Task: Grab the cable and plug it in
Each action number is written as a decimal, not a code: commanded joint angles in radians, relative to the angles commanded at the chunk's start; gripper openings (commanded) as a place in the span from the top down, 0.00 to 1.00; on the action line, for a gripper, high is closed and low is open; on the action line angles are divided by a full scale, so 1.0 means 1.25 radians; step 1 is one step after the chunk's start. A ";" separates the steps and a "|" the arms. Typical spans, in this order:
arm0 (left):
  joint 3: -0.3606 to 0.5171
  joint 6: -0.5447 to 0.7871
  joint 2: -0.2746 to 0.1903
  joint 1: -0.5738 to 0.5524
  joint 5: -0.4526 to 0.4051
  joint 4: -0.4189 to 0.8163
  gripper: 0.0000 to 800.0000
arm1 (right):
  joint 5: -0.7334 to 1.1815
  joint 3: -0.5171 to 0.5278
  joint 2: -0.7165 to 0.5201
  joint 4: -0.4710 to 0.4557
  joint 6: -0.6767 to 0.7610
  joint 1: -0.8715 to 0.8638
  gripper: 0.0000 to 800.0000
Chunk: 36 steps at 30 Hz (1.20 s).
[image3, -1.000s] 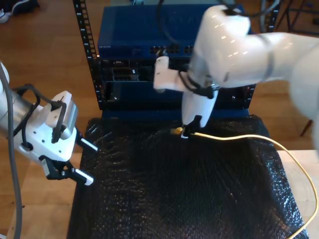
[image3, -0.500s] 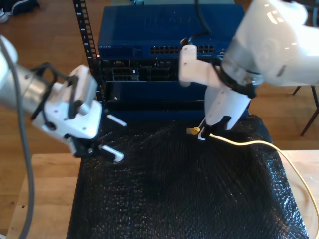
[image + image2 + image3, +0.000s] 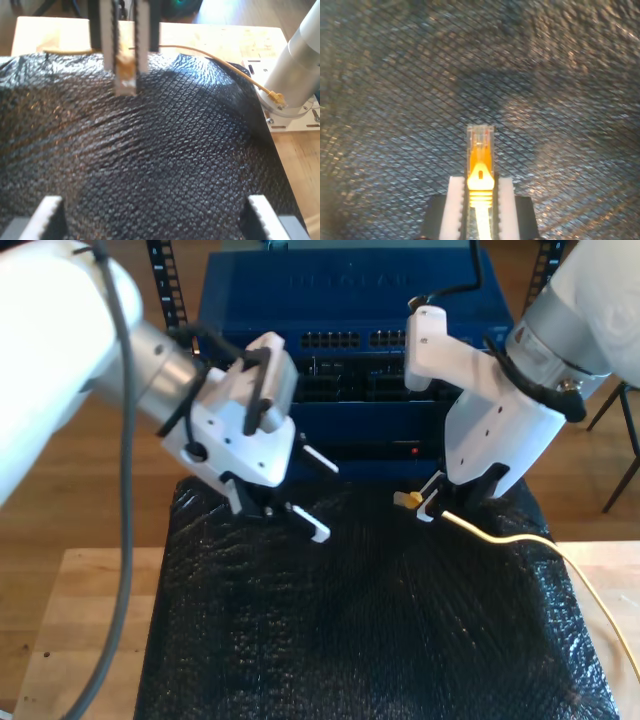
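Note:
The pale-yellow cable (image 3: 505, 537) runs from the exterior view's right edge across the black mat to its clear plug (image 3: 406, 499). My second gripper (image 3: 430, 508) is shut on the cable just behind that plug, holding it a little above the mat. In the second wrist view the plug (image 3: 480, 149) sticks out past the white fingers (image 3: 454, 200), boot clamped between them. My first gripper (image 3: 330, 502) hovers open over the mat's rear part at the exterior view's left, holding nothing. Its wrist view looks across the mat at the second gripper (image 3: 125, 65) and the cable (image 3: 210, 56).
A blue rack unit (image 3: 340, 285) with rows of ports (image 3: 365, 340) stands behind the black textured mat (image 3: 350, 640). The mat lies on a wooden table (image 3: 90, 640). An arm's base (image 3: 295, 65) stands beside the mat, with the cable's other plug (image 3: 276, 97) against it.
My first arm has swung toward the exterior view's right and now hangs over the mat. My second arm has shifted right and slightly back, still holding the plug.

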 joint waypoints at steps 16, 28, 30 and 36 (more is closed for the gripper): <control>0.000 -0.002 -0.002 -0.017 0.004 -0.059 0.00 | 0.005 -0.005 -0.018 0.063 0.000 0.000 0.99; 0.002 -0.001 -0.007 -0.014 0.023 -0.092 0.02 | 0.000 -0.012 -0.017 0.079 0.001 0.000 0.99; 0.002 -0.001 -0.007 -0.014 0.028 -0.103 0.03 | 0.000 -0.012 -0.017 0.079 0.002 0.001 0.99; 0.007 -0.001 -0.007 -0.014 0.031 -0.109 0.07 | -0.001 -0.012 -0.017 0.093 0.001 0.002 0.99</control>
